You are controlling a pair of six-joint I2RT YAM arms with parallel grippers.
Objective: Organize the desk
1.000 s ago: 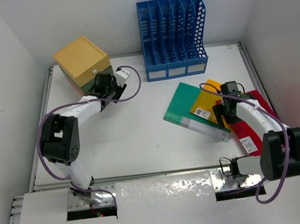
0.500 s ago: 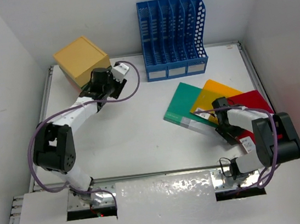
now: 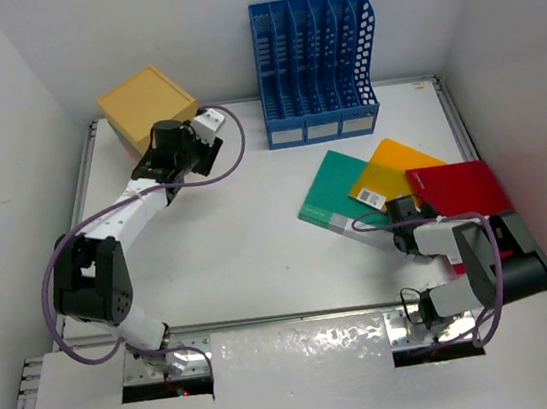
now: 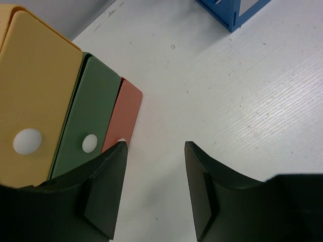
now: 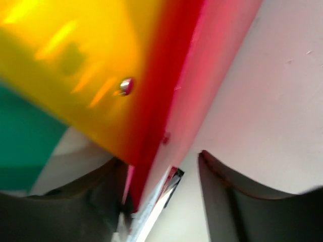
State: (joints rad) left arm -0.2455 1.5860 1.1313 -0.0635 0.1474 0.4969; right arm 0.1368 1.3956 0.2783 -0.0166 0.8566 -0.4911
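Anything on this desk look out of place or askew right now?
Yes. The green folder, yellow folder and red folder lie fanned and overlapping on the right of the desk, skewed to its edges, while the blue file rack behind shows no folders. The drawer box at back left sits turned too.

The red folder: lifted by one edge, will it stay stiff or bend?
The red folder looks thin and flat, so it probably sags from one edge. Its smooth cover may slip in the right claw. Overlapping the yellow folder, it might drag that.
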